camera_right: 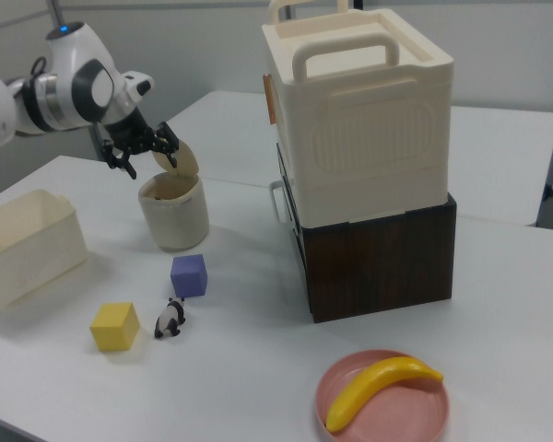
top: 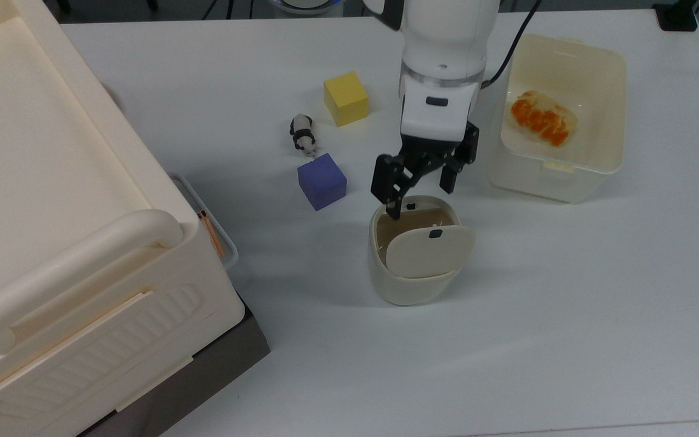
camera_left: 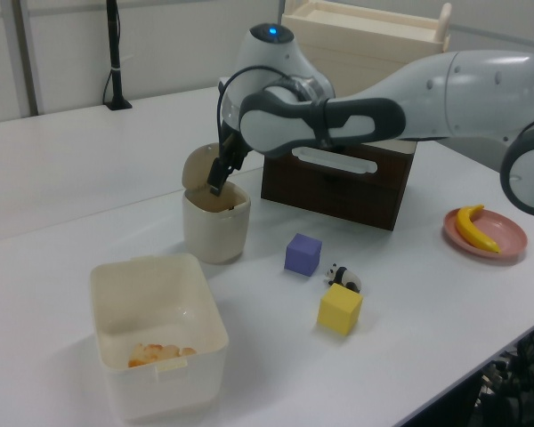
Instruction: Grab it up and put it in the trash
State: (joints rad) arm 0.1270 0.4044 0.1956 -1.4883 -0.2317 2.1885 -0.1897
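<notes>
Fingers spread and empty, my gripper (top: 420,186) hangs just above the rim of the trash (top: 413,285), whose flap lid (top: 429,250) stands tilted. I cannot make out the paper wad; the bin's dark mouth hides whatever lies inside.

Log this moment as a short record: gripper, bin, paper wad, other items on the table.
gripper: gripper open, nothing between the fingers, above the far rim of the bin
bin: round cream bin upright, flap lid tilted open
paper wad: not seen on the table; cannot tell what lies inside the bin
blocks: purple block and yellow block at the top view's left of the gripper
figurine: panda between the two blocks
tub: rectangular tub holding orange food
plate: pink plate with banana
</notes>
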